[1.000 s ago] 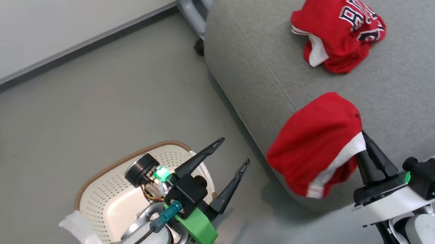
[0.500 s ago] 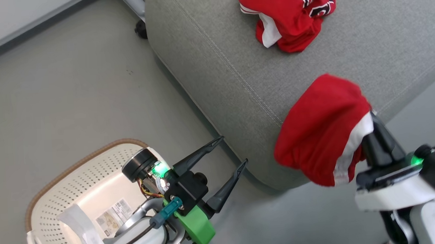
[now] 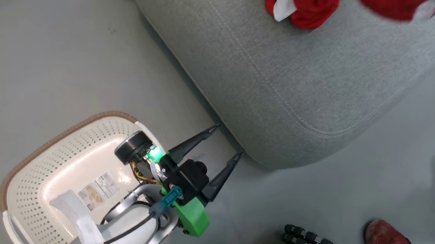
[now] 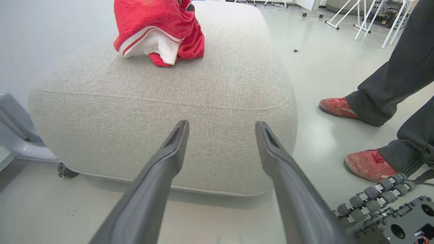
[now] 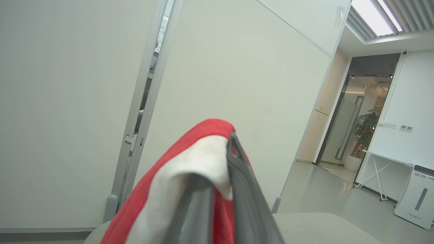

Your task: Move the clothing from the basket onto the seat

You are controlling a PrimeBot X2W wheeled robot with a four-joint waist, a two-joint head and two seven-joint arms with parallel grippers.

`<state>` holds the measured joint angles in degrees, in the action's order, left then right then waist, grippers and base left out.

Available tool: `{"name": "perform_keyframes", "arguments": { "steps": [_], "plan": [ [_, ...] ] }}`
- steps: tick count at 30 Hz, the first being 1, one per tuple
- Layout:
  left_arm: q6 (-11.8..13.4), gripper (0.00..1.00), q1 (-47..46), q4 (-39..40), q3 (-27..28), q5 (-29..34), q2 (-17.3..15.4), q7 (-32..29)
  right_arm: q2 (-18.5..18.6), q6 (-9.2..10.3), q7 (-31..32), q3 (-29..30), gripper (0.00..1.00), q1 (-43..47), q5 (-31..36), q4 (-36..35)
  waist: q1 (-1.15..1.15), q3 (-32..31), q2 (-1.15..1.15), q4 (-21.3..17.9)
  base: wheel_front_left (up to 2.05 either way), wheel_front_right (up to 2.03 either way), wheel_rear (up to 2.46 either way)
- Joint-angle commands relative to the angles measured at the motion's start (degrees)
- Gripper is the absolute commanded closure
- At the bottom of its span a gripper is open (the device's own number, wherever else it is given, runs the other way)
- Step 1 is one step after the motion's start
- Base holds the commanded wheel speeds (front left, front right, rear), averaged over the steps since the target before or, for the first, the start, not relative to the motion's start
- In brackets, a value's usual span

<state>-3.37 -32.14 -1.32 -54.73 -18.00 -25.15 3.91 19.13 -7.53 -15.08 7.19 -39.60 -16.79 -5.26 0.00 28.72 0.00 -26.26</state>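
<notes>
Red clothing (image 5: pixel 162 179) held over the seat (image 3: pixel 274 78)
The right gripper (image 5: pixel 220 162) pinches the clothing. The left gripper (image 3: pixel 229 140) is wide open, empty, near the basket (image 3: pixel 54 138).

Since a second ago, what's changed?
Head camera swung. The right end effector, shut on a red garment, carried it from the seat's near edge further over the seat, next to the other garment lying there. Unchanged: left end effector open by the basket.

Head camera: above the seat (image 3: pixel 274 78), looking steeply down. Left wrist camera: low, close, facing the seat's side. Right wrist camera: over the seat, tilted upward. All share the seat.
</notes>
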Motion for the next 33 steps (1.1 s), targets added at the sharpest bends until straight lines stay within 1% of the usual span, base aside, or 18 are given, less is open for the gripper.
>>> {"name": "perform_keyframes", "arguments": {
  "steps": [1, 4, 6, 9, 11, 18, 24, 29, 30, 31, 33],
  "plan": [
    [-0.2, 0.0, -1.5, 0.6, 0.1, 0.4, -0.9, -0.4, 1.5, 0.08, -0.1, 0.6, 1.0, -2.4, -0.2, 1.6, 0.0, 3.5, 0.0, 2.6, 0.0, 0.0, 0.0],
    [-0.4, 0.0, -2.9, 2.1, 0.2, 0.9, -1.2, -1.3, 4.8, 0.08, -0.1, 0.9, 1.0, -6.7, 0.7, 5.8, 0.0, 6.1, 0.0, 4.4, 0.0, 0.0, 0.0],
    [-0.4, 0.0, -3.7, 2.8, 0.4, 1.1, -1.3, -1.7, 6.1, 0.08, -0.1, 0.8, 1.0, -7.8, 1.2, 9.0, 0.0, 7.8, 0.0, 5.5, 0.0, 0.0, 0.0],
    [-0.5, 0.0, -4.9, 3.6, 0.5, 1.3, -1.2, -2.1, 6.9, 0.08, -0.1, 0.5, 1.0, -7.5, 1.8, 13.8, 0.0, 10.2, 0.0, 7.1, 0.0, 0.0, 0.0],
    [-0.5, 0.0, -5.4, 3.7, 0.6, 1.6, -1.4, -2.2, 6.3, 0.08, -0.1, 0.4, 1.0, -6.5, 2.1, 17.4, 0.0, 11.4, 0.0, 8.0, 0.0, 0.0, 0.0],
    [0.3, 0.0, -6.1, 3.5, 0.9, 1.5, -1.4, -1.4, 2.4, 0.08, -0.1, 1.0, 1.0, -4.1, 2.4, 29.1, 0.0, 13.7, 0.0, 10.8, 0.0, 0.0, 0.0],
    [1.0, 0.0, -5.3, 3.2, 1.0, 1.1, -1.6, -0.7, 0.5, 0.08, -0.1, 2.2, 1.0, -3.6, 2.8, 35.9, 0.0, 13.5, 0.0, 11.9, 0.0, 0.0, 0.0],
    [1.6, 0.0, -4.3, 2.5, 0.9, 0.5, -0.8, 0.2, -1.0, 0.08, -0.1, 4.1, 0.99, -2.7, 4.0, 37.8, 0.0, 11.8, 0.0, 12.1, 0.0, 0.0, 0.0],
    [2.0, 0.0, -4.0, 2.3, 1.0, 0.4, -0.6, 0.7, -1.4, 0.08, -0.1, 5.0, 0.44, -2.1, 4.3, 37.6, 0.0, 11.1, 0.0, 12.1, 0.0, 0.0, 0.0],
    [2.2, 0.0, -3.6, 2.0, 1.1, 0.2, -0.4, 1.1, -1.7, 0.08, -0.1, 5.6, 0.0, -1.5, 4.8, 37.0, 0.0, 10.5, 0.0, 12.1, 0.0, 0.0, 0.0],
    [3.0, 0.0, -3.1, 1.3, 1.4, -0.2, 0.3, 2.3, -2.2, 0.08, -0.1, 7.1, 0.0, 0.3, 6.4, 34.6, 0.0, 8.8, 0.0, 12.2, 0.0, 0.0, 0.0]
  ]
}}
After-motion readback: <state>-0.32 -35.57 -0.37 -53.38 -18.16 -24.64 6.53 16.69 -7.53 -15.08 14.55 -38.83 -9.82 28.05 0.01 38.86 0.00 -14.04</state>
